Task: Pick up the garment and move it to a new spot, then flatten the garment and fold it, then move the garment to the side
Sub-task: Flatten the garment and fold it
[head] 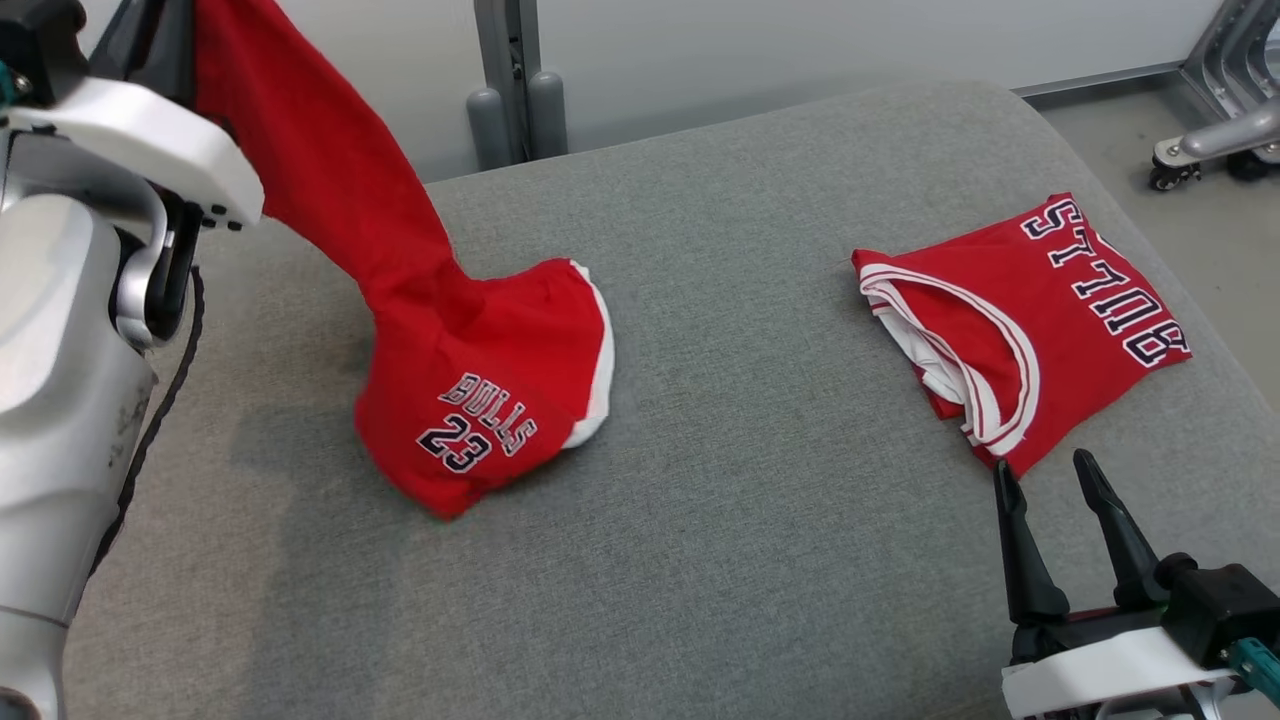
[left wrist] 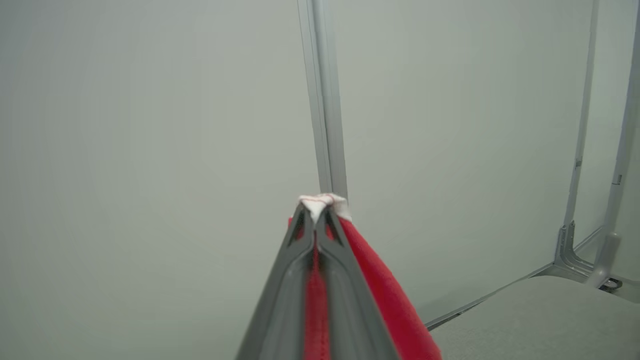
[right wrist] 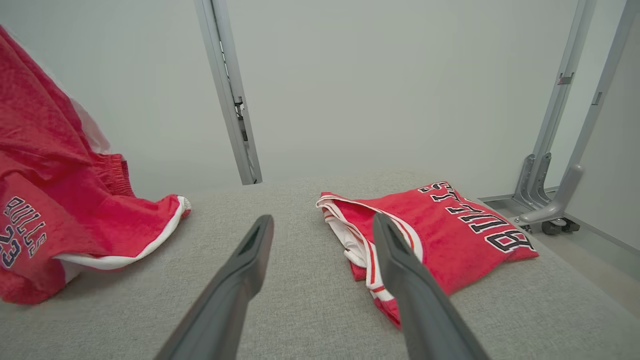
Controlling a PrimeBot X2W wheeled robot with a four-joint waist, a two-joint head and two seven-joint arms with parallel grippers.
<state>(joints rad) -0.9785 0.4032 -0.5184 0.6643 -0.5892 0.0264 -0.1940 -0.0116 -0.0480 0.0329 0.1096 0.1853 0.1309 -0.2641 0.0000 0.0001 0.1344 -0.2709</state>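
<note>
**Operator:** Where is the garment?

**Spotter:** Your left gripper (left wrist: 316, 212) has the red shorts (head: 470, 370) pinched. Its jaws are pressed together on a bunched bit of white trim (left wrist: 325, 200), and red cloth runs down between the fingers. The gripper is raised at your upper left in the head view. The shorts hang from it in a slanted column, and their lower end is heaped on the grey cushion (head: 750, 520) left of centre. The "BULLS 23" print faces up there, and a white-edged leg hem lies on the heap's right side.

**Operator:** And my other arm?

**Spotter:** Your right gripper (head: 1044, 465) has its fingers spread wide with nothing between them. It sits low at your near right, with the tips just short of the near corner of the folded red jersey (head: 1040, 300). That jersey lies flat on the cushion's right side, well apart from the shorts.
</note>
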